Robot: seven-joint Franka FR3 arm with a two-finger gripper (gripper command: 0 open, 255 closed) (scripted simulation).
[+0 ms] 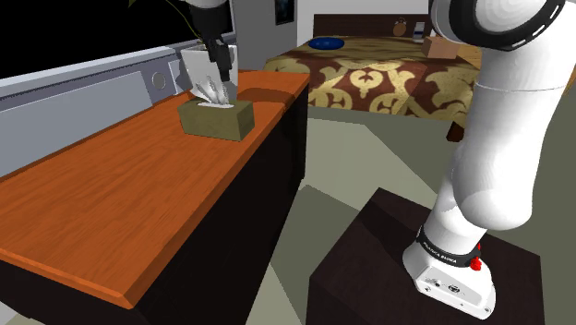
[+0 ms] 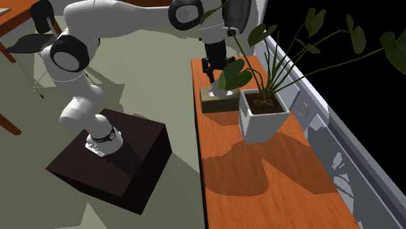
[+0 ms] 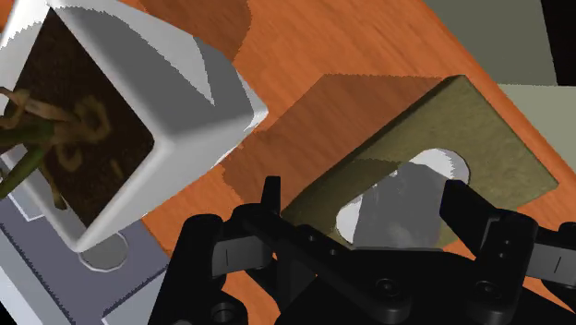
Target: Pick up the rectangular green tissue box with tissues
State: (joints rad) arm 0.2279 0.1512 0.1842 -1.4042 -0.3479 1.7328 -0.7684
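Our gripper stands open, its two black fingers well apart and clasping nothing. Directly beneath it lies the tissue box, an olive-green rectangular block lying flat, and a white tissue rises out of the oval slot in its top, in the gap between our fingers. One finger hangs over the shaded long edge of the box and the other over its top on the far side of the slot. We cannot tell whether either tip touches the box. In the shoulder view the gripper points straight down and sits just above the tuft of tissue. Just beside the gripper, on the side of one finger, stands a square white planter filled with dark soil. It is very close to the box, though we cannot tell if the two touch. From it a plant spreads long stems and broad dark green leaves, one of which hangs near the gripper in the second exterior view. Box and planter both rest on a long orange-brown wooden table. Beyond the planter, away from the gripper, a pale grey ledge runs along the table's far edge, and past it lies a black area. Back from the gripper, the white arm bends down to its stand, a dark box on the pale floor beside the table. Much farther off is a bed with a brown and gold patterned cover.
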